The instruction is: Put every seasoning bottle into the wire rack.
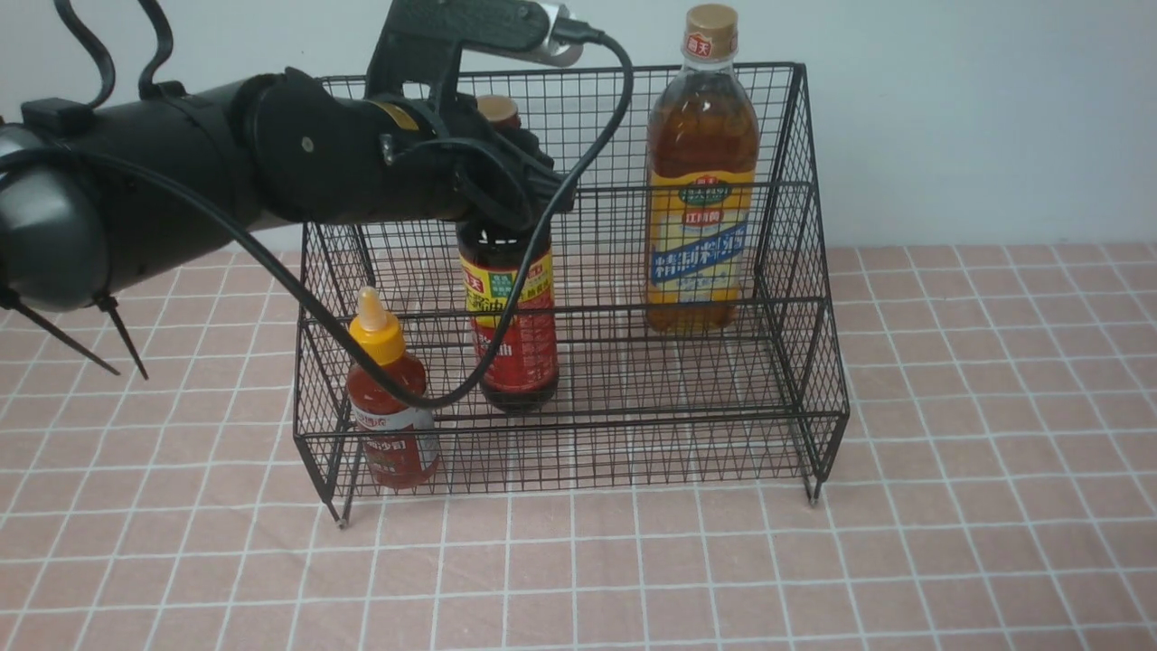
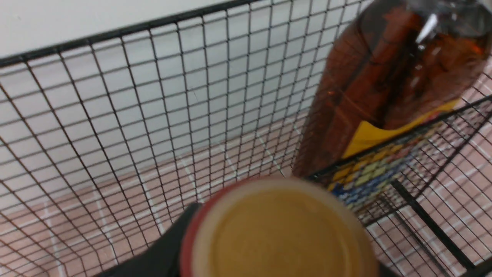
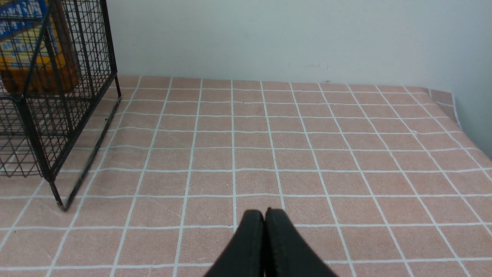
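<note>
The black wire rack (image 1: 813, 298) stands on the pink checked cloth. The tall dark soy-sauce bottle (image 1: 515, 334) stands upright on its floor, left of the middle. My left gripper (image 1: 506, 194) reaches in from the left and surrounds its neck below the cap (image 2: 280, 231). One dark finger (image 2: 165, 250) lies beside the cap's red collar; whether the jaws still press is not visible. The small red sauce bottle (image 1: 389, 407) stands at the rack floor's front left. The large amber bottle (image 1: 700, 208) stands on the rack's floor at the back right. My right gripper (image 3: 265, 215) is shut and empty above the cloth.
The rack's tall back mesh (image 2: 115, 96) lies just behind the soy-sauce bottle, and the amber bottle (image 2: 384, 84) is close on one side. The rack's right corner leg (image 3: 57, 200) stands left of my right gripper. A white wall rises behind the table.
</note>
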